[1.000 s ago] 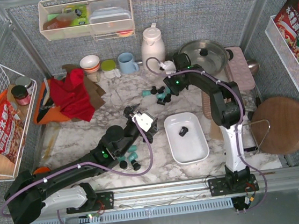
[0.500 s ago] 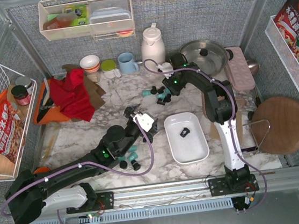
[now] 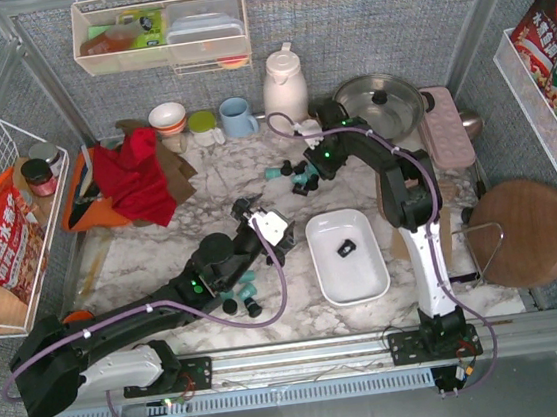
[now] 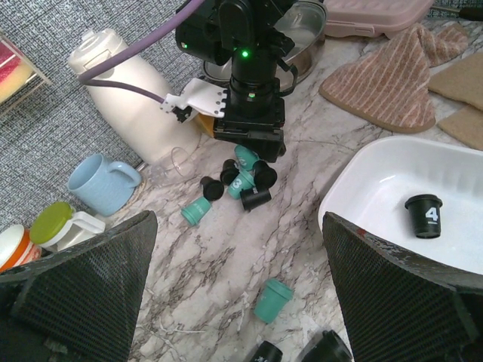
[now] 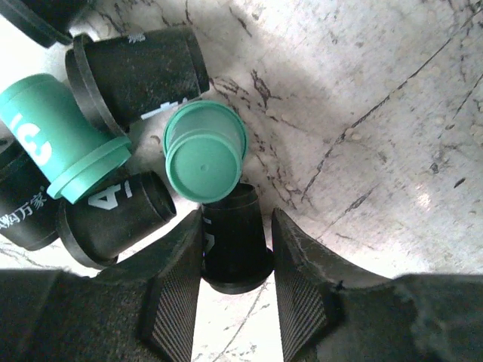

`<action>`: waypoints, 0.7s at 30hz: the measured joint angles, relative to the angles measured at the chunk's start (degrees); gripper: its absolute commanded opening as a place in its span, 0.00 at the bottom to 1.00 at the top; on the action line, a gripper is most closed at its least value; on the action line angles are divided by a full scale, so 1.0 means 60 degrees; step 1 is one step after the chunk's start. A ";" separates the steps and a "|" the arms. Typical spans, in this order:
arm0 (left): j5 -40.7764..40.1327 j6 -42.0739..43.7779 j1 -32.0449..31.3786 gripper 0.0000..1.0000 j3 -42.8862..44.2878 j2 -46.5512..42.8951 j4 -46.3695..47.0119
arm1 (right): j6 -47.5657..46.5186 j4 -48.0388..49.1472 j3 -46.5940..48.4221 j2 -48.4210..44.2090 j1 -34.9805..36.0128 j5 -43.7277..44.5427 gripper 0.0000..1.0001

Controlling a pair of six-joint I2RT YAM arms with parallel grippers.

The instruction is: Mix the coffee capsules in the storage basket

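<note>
The white storage basket (image 3: 367,281) sits right of centre and holds one black capsule (image 3: 343,248); both also show in the left wrist view, basket (image 4: 392,170) and capsule (image 4: 424,216). A cluster of teal and black coffee capsules (image 3: 293,175) lies behind it. My right gripper (image 3: 307,163) is down in this cluster, its jaws closed on a lying black capsule (image 5: 232,253), next to a teal capsule (image 5: 204,154). My left gripper (image 3: 265,220) is open wide above the table (image 4: 238,222), over a lying teal capsule (image 4: 272,299). A few more capsules (image 3: 240,298) lie beside the left arm.
A white jug (image 3: 283,79), blue mug (image 3: 238,117) and lidded pan (image 3: 379,104) stand at the back. A red cloth (image 3: 134,175) lies back left. A striped mitt (image 4: 385,75) and a round wooden board (image 3: 528,230) are to the right.
My right gripper has moved a little back and left, down into the capsule cluster. The left arm has not moved.
</note>
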 measured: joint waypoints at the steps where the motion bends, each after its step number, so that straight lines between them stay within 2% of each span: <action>1: 0.0004 -0.0004 0.0000 0.99 0.0000 0.0000 0.0004 | 0.0000 -0.0007 -0.0055 -0.0044 0.0007 0.0000 0.35; 6: 0.0033 -0.0033 0.0000 0.99 0.0000 0.0000 0.0000 | 0.0004 -0.0076 -0.0331 -0.0306 0.0007 0.0015 0.33; 11: 0.0066 -0.0058 0.0000 0.99 0.0000 0.0000 -0.0004 | 0.0106 0.0004 -0.0998 -0.1224 0.0007 0.0080 0.30; 21: 0.0131 -0.0182 -0.0011 0.99 0.0026 -0.0007 0.0000 | 0.1770 0.2153 -0.5479 -0.5431 0.0240 0.0222 0.30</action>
